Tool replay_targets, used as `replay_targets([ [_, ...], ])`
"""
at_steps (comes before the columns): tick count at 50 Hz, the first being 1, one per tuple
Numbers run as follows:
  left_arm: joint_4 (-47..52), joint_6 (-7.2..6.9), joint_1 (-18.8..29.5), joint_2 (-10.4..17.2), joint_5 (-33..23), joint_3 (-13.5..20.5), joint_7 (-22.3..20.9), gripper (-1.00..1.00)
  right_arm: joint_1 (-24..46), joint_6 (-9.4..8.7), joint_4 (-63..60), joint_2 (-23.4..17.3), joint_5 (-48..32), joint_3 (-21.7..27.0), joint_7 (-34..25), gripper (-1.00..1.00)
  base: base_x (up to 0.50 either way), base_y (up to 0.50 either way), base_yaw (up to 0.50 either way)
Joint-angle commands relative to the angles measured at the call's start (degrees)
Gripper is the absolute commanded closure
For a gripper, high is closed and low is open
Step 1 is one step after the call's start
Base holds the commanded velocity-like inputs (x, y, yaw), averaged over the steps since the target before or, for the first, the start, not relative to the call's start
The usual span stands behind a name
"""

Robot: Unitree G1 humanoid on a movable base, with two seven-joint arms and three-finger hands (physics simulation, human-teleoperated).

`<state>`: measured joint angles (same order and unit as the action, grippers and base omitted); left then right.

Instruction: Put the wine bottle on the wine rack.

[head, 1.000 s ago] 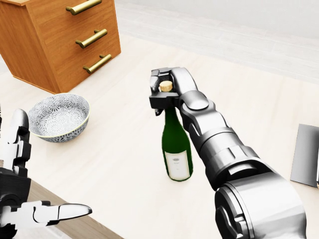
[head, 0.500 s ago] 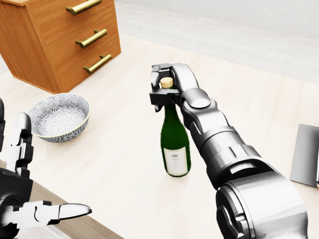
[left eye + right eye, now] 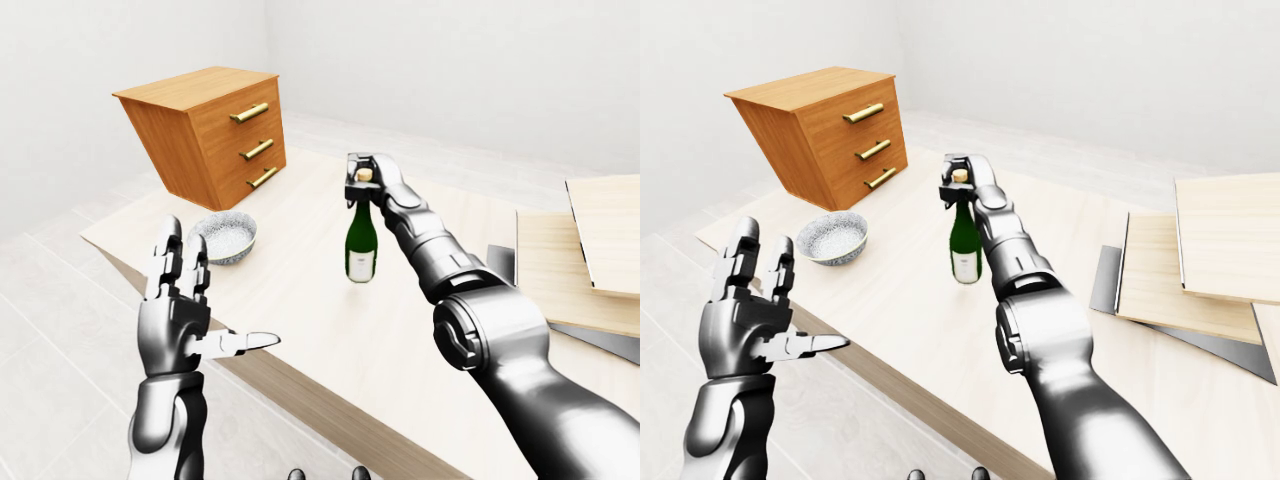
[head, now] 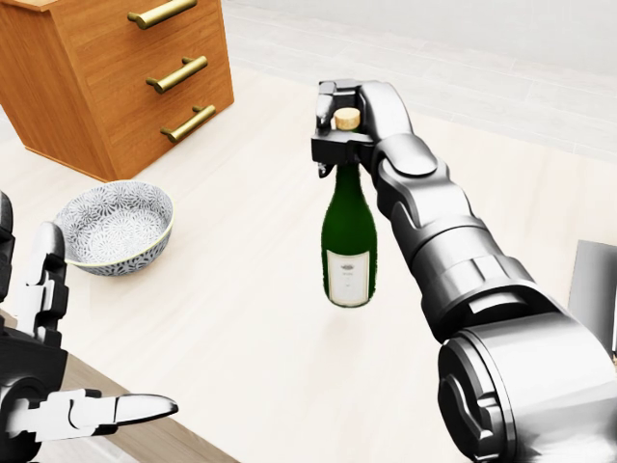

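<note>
Right hand (image 4: 339, 130) closed round the neck of the wine bottle (image 4: 349, 249), just under the cork; bottle upright over the tabletop (image 4: 231, 289), right of the patterned bowl (image 4: 114, 227). Left hand (image 3: 180, 310) spread wide, holding nothing, at the tabletop's near edge.

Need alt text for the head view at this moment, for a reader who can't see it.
The right robot hand grips the neck of an upright green wine bottle over a pale wooden table. A patterned bowl sits at left below a wooden drawer chest, and the open left robot hand fills the lower-left corner.
</note>
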<state>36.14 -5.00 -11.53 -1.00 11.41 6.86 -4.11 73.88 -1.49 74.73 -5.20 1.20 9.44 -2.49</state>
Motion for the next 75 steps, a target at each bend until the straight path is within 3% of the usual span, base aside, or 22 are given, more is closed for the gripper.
replay_targets([
  [1, 0.60, 0.00, -0.12, 0.02, 0.87, 0.39, 0.16, -1.00, 2.80, -1.29, -2.30, -3.54, 2.69, 0.73, 0.25, 1.00, 0.00, 0.00, 0.00],
  [4, 0.71, 0.00, -0.05, 0.06, 1.01, 0.51, 0.20, -1.00, 2.86, -0.46, -2.47, -3.96, 2.83, 0.29, -0.10, 1.00, 0.00, 0.00, 0.00],
  [17, 1.56, 0.00, 0.36, 0.14, 1.80, 0.91, 0.16, -1.00, 5.03, -3.51, -5.75, -8.99, 6.15, 1.55, 1.05, 1.00, 0.00, 0.00, 0.00],
  [46, 0.84, 0.00, 0.53, -0.07, 1.65, 0.84, 0.48, -1.00, 2.04, -3.51, -20.59, -24.21, 11.37, 3.00, 2.28, 1.00, 0.00, 0.00, 0.00],
  [62, -1.44, 0.00, 1.51, 0.17, 0.95, -0.18, 0.86, -1.00, 2.62, -3.51, -15.01, -31.20, 15.75, 6.38, 3.11, 1.00, 0.00, 0.00, 0.00],
  [75, -1.19, 0.00, 1.35, 0.37, 1.17, 0.02, 1.03, -1.00, 4.36, -3.51, -14.00, -34.21, 22.16, 8.64, 3.32, 1.00, 0.00, 0.00, 0.00],
])
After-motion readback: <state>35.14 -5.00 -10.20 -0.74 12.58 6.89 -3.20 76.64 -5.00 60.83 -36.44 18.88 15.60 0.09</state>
